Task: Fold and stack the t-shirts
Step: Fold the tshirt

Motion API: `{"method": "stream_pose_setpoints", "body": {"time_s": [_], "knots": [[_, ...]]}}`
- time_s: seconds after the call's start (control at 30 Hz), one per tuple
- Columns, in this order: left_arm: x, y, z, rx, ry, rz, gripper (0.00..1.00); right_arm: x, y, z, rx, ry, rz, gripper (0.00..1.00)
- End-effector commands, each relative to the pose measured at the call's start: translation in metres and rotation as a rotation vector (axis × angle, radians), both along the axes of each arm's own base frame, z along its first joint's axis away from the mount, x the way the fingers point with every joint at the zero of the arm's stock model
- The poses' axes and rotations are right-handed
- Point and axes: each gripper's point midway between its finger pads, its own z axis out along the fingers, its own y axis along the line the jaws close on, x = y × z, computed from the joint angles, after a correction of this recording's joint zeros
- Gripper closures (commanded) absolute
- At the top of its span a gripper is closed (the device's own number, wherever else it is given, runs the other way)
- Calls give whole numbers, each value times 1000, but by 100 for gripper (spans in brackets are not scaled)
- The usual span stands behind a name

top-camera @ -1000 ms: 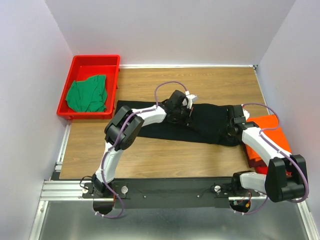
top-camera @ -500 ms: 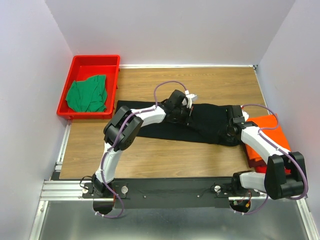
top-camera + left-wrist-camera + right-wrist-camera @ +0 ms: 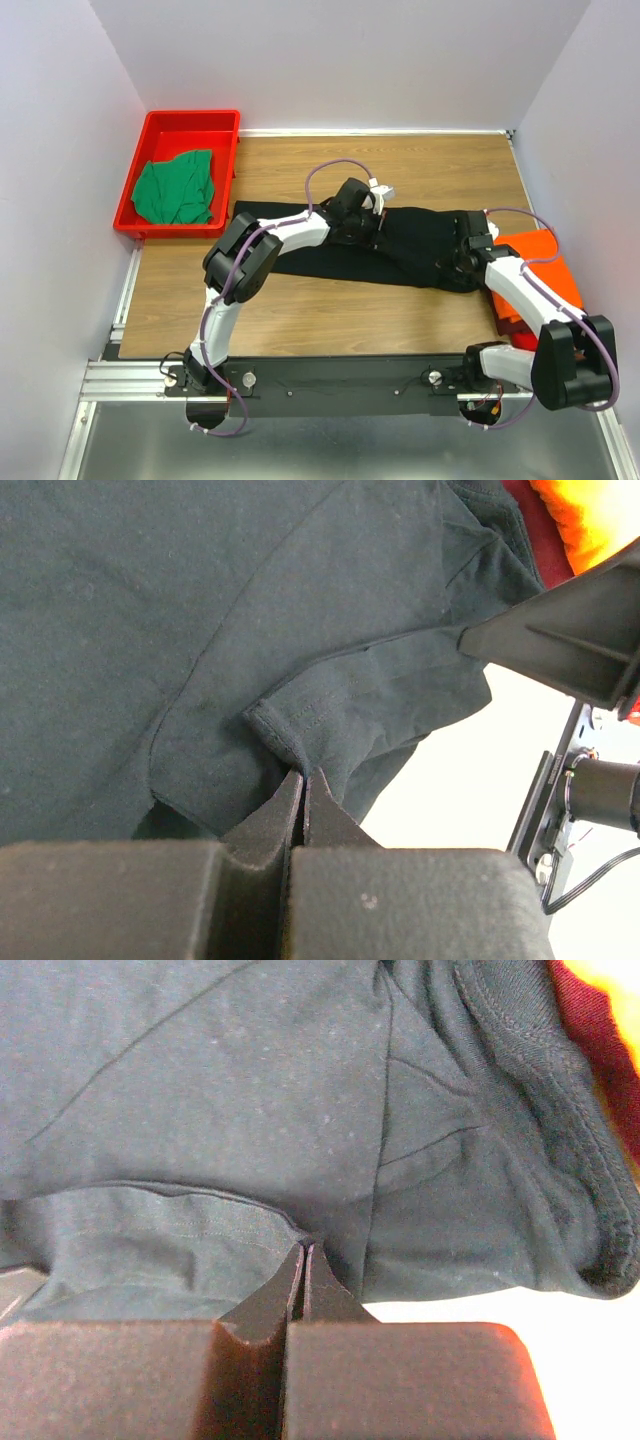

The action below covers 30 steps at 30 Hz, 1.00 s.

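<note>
Cloth in hand: black shirt [image 3: 420, 240] lies flat on the table [image 3: 400, 165], across the middle of the top view.
Long axis: runs left to right and dips a little toward the right of the frame.
Left gripper [image 3: 303, 798]: jaws pressed together, pinching a hem fold around the middle of the shirt's width, about mid-length.
Right gripper [image 3: 303, 1272]: jaws pressed together, nipping a fold at the shirt's right end, near its lower edge.
Deciding relation: both pinch points sit on the right half, so the loose length stretches away to the left of both. A fold would likely carry the right end leftward along the long axis.
Nearer arm: right for the right end, left for the middle; neither is near the far-left end.
Other shirts: orange shirt [image 3: 535, 262] just beside the black shirt's right end; green shirt [image 3: 175, 188] in the tray [image 3: 190, 120], upper left.
</note>
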Motion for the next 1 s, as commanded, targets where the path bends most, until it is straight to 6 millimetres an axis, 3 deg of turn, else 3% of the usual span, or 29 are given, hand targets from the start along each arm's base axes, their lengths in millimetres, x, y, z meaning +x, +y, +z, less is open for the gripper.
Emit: {"method": "stream_pose_setpoints", "body": {"time_s": [0.0, 0.37, 0.5, 0.67, 0.97], "knots": [[-6, -4, 26, -47, -32, -16, 100, -1, 0, 16, -14, -35, 16, 100], [-12, -5, 27, -55, -26, -20, 100, 11, -26, 70, -146, -136, -31, 100], [-14, -8, 24, -57, -13, -20, 100, 15, -31, 80, -175, -158, -36, 99], [-12, -11, 25, -63, -13, 0, 94, 27, -35, 82, -201, -152, -55, 100], [-2, -6, 19, -42, 4, 105, 92, 61, -31, 64, -214, -133, -49, 100]]}}
